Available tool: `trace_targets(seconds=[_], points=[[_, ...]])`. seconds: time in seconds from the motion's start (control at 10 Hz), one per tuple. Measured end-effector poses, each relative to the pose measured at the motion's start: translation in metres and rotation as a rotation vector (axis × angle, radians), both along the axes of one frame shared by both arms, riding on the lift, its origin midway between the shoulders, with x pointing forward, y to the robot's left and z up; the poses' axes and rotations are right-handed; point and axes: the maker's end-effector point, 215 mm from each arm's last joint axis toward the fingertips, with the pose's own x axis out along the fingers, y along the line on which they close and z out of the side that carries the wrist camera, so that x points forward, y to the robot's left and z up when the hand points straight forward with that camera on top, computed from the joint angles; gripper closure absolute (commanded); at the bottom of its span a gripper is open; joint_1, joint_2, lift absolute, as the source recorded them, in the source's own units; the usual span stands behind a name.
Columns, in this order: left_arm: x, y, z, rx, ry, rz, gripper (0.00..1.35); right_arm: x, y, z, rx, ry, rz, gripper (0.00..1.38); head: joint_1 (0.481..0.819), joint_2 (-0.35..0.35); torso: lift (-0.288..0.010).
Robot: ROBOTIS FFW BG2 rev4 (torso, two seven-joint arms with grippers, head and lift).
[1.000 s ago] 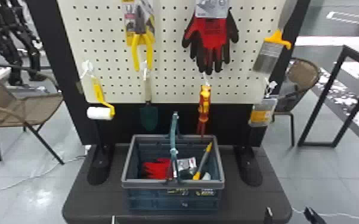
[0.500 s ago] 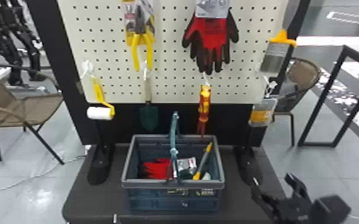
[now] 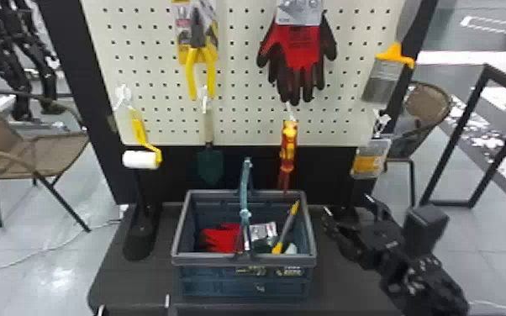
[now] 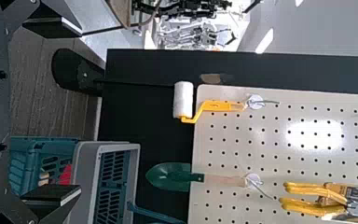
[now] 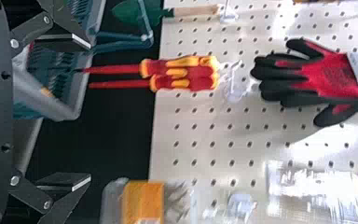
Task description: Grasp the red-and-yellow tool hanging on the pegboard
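- The red-and-yellow tool [image 5: 168, 74] hangs from a clear hook near the lower edge of the pegboard [image 3: 243, 122], directly below the red-and-black glove [image 3: 296, 54].
- In the right wrist view we see it as two pieces side by side. Each has a chunky red handle with yellow patches and a thin red shaft.
- The handles lie against the pale board, and the shafts run down over the black panel beneath it. In the head view they end just above the back rim of the blue-grey basket [image 3: 243, 259].
- A green trowel [image 3: 210, 161] hangs just beside it on the robot's left.
- The right gripper [image 3: 354, 213] sits over the table to the right of the basket, lower than the tool and apart from it. Its fingers are spread wide with nothing between them.
- The left gripper [image 4: 70, 109] is likewise spread and holds nothing. It faces the paint roller [image 4: 183, 99] side of the board.
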Motion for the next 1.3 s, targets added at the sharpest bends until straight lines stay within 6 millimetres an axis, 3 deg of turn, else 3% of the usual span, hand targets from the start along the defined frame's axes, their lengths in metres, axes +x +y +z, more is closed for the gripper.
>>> trace_targets(seconds=[0.3, 0.7, 1.0, 1.3], points=[[0.008, -0.002, 0.005, 0.004, -0.014, -0.013, 0.13, 0.023, 0.042, 0.023, 0.026, -0.009, 0.106, 0.29, 0.549, 0.0, -0.1], [0.013, -0.007, 0.006, 0.001, -0.018, -0.025, 0.13, 0.037, 0.082, 0.028, 0.049, 0.019, 0.198, 0.29, 0.549, 0.0, -0.1], [0.018, -0.012, 0.007, -0.002, -0.021, -0.034, 0.13, 0.058, 0.099, 0.036, 0.043, 0.028, 0.243, 0.29, 0.549, 0.0, -0.1], [0.02, -0.015, 0.007, -0.008, -0.026, -0.038, 0.13, 0.082, 0.095, 0.038, 0.026, 0.04, 0.239, 0.29, 0.549, 0.0, -0.1]])
